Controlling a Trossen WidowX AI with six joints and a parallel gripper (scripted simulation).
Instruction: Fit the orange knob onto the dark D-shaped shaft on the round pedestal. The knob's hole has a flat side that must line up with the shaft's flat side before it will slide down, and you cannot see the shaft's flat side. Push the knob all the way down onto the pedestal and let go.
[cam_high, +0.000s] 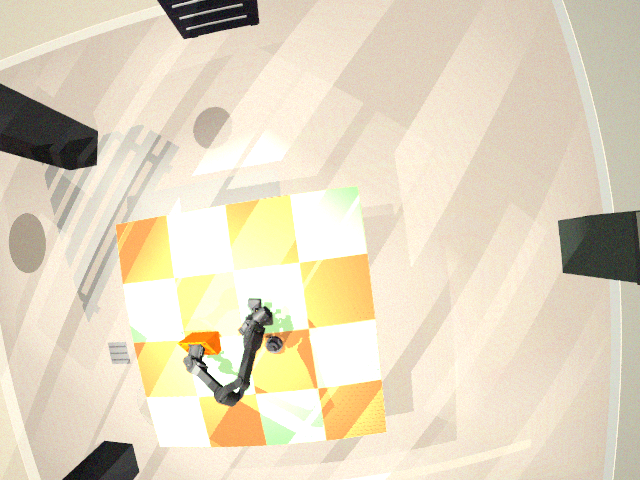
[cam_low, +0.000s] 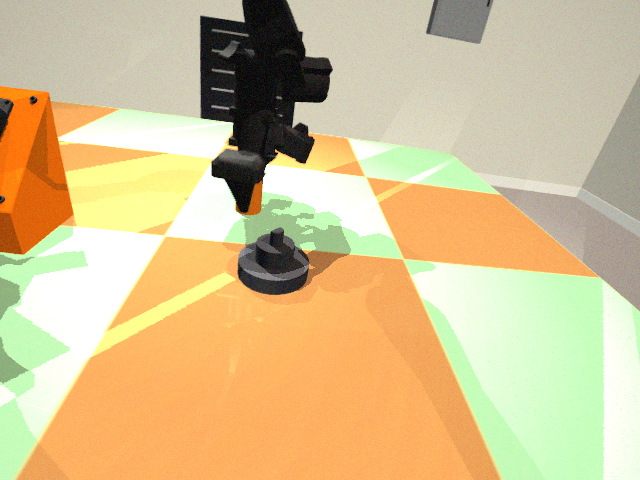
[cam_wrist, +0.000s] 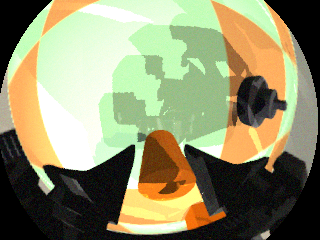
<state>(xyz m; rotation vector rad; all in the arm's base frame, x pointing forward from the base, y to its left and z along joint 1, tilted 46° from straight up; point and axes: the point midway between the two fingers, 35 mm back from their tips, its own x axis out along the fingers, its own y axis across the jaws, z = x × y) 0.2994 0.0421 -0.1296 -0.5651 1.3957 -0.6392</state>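
The orange knob (cam_low: 255, 201) (cam_wrist: 162, 167) stands upright on a pale tile. My gripper (cam_low: 247, 205) (cam_wrist: 160, 148) is around it, pointing down, with the fingers partly apart on either side. In the wrist view a gap shows between the left finger and the knob; the right finger is very close to it, and I cannot tell if it touches. The dark round pedestal (cam_high: 273, 344) (cam_low: 273, 281) (cam_wrist: 252, 102) stands beside the gripper, with its bare shaft (cam_low: 277, 236) (cam_wrist: 282, 105) pointing up. The shaft's flat side cannot be seen.
An orange wedge-shaped block (cam_high: 209, 342) (cam_low: 38, 206) stands by the arm's base on the checkered mat (cam_high: 341, 289). The arm (cam_high: 250, 356) reaches across beside the pedestal. Large dark objects stand around the floor, away from the mat.
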